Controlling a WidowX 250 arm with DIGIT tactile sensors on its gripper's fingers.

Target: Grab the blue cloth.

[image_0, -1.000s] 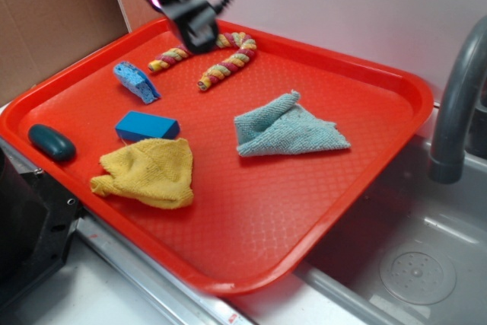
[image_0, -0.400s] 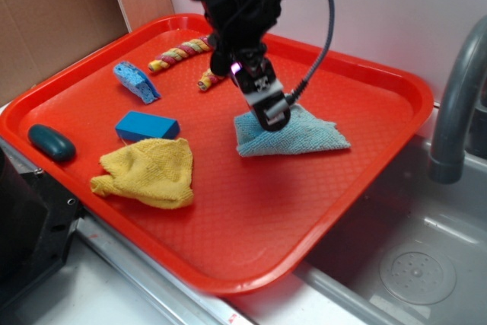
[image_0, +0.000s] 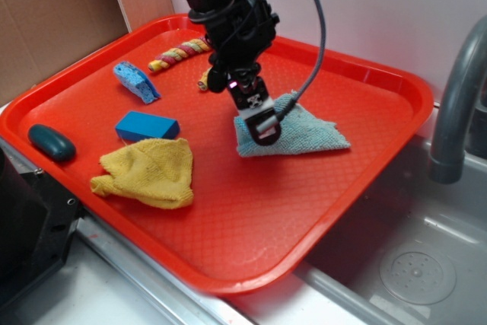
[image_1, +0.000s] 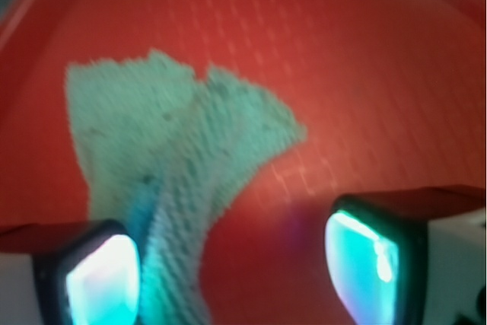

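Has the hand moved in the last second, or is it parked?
Yes. The hand has come from the tray's far rim by the rope toy forward and down to the blue cloth; its fingers are open over the cloth's left edge.

The arm slants down from the upper left, its hand point(image_0: 257, 123) low with fingers spread apart.

Even, soft light fills the sharp exterior view with faint shadows, while the wrist view is blurred throughout, its fingers point(image_1: 99, 279) glowing teal and the blue cloth point(image_1: 167, 150) smeared.
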